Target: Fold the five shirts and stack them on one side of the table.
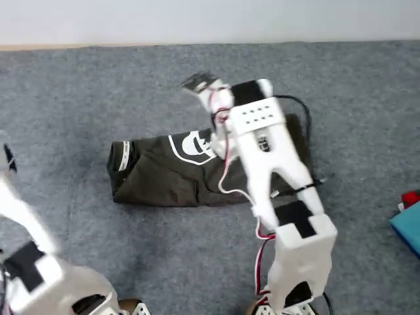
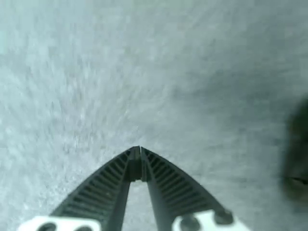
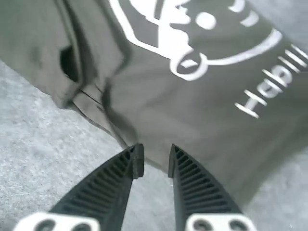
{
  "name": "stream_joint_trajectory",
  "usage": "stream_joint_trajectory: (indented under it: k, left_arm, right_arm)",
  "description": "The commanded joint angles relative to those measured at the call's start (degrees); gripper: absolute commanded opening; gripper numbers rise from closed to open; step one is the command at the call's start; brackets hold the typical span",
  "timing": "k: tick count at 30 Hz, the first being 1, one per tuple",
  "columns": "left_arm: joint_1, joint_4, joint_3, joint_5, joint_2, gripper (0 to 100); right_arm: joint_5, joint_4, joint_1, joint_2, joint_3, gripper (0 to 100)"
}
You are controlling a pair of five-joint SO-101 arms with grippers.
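Closest in, at the lower left of the high view, is the white body of the left arm (image 1: 39, 275), low over the grey, felt-covered table (image 1: 79, 98). The left tool (image 2: 139, 153) has its 2 ribbed black fingers pressed together at the tips. It grips nothing, and bare grey cover lies below it.

Toward the middle of the table lies 1 dark olive shirt (image 1: 164, 174), folded into a rough rectangle. It has a white print (image 1: 190, 146) on top, and folded layers show along its near edge.

The right arm (image 1: 275, 170) stretches from the near edge across the right half of the shirt. In the high view its wrist is over the shirt's far edge. The right tool (image 3: 155, 161) has its 2 fingers slightly apart with nothing between them. The tips point at the edge of the shirt where cloth meets the grey cover.

At the far right edge sit a blue object (image 1: 408, 226) and a small red object (image 1: 411, 197), well apart from the shirt.
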Motion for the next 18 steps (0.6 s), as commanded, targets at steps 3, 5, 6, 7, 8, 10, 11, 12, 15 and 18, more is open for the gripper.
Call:
stream_joint_trajectory:
  k: [3,5,6,7,8,10,11,12,15,18]
  left_arm:
    - [10.37,5.71,-2.07,0.88,-9.93,0]
    - [12.31,7.56,-2.07,1.93,-10.11,0]
    - [12.75,8.26,-2.07,2.73,-10.37,0]
    - [12.92,8.7,-2.15,3.25,-10.46,0]
    - [13.1,9.14,-2.33,3.52,-10.55,0]
    - [13.19,10.02,-2.24,3.69,-10.55,0]
    - [13.89,10.73,-2.15,3.69,-10.55,0]
    - [14.77,11.69,-2.15,3.69,-10.55,0]
    - [18.64,13.54,-2.15,3.78,-11.16,0]
    - [22.86,13.71,-2.15,6.68,-14.33,0]
  right_arm:
    - [-1.67,1.45,5.67,-7.6,-2.64,9.4]
    - [-3.87,1.71,7.78,-8.48,-2.64,9.4]
    - [-4.66,1.8,8.92,-8.66,-2.64,9.4]
    - [-5.36,1.8,10.24,-8.84,-2.64,9.4]
    - [-5.71,1.8,11.56,-8.92,-2.64,9.4]
    - [-6.77,1.8,14.29,-9.01,-2.64,9.4]
    - [-7.3,1.8,15.43,-9.01,-2.64,9.4]
    - [-7.74,1.98,16.4,-9.01,-2.55,9.4]
    - [-7.91,3.38,18.24,-8.84,-2.55,9.4]
    - [-8.0,3.74,19.82,-8.84,-2.46,9.4]
